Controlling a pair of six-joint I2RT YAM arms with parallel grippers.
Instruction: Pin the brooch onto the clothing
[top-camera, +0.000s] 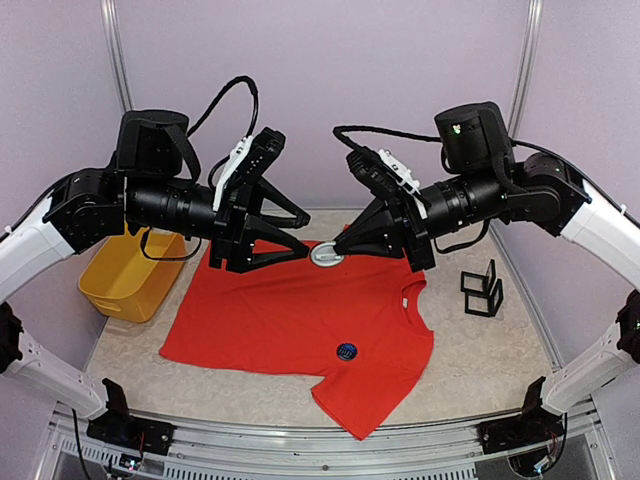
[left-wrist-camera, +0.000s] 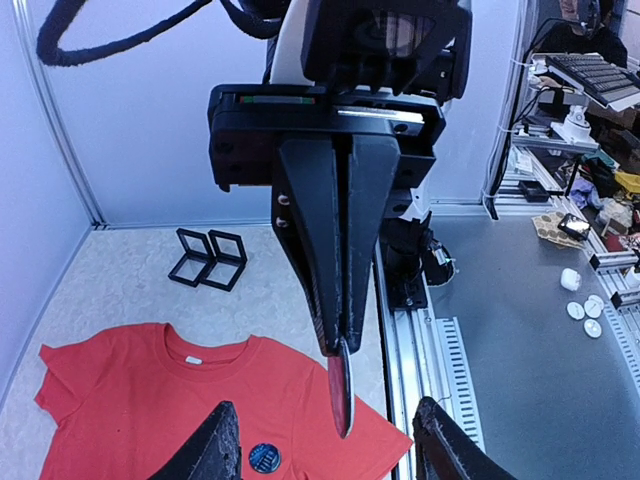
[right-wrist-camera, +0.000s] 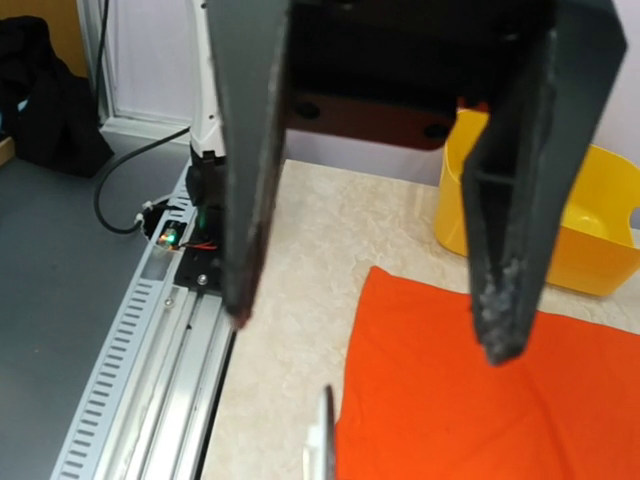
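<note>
Right wrist view: the disc (right-wrist-camera: 320, 440), below the left gripper (right-wrist-camera: 370, 330), is cut off at the bottom edge; that gripper's 2 fingers (right-wrist-camera: 505, 250) are blurred. On the badge (top-camera: 347, 351) the design is too small to read.

1. The right gripper (left-wrist-camera: 338, 345) points down at centre, its fingers pressed together on a thin disc (left-wrist-camera: 341, 392) seen edge-on.
2. The left gripper's fingertips (left-wrist-camera: 215, 450) stand apart on either side of the disc's lower end, not touching it.
3. A red T-shirt (left-wrist-camera: 130, 400) lies flat, with a blue round badge (left-wrist-camera: 263, 457) on it.
4. Two black square frames (left-wrist-camera: 210, 258) sit beyond the collar.
</note>
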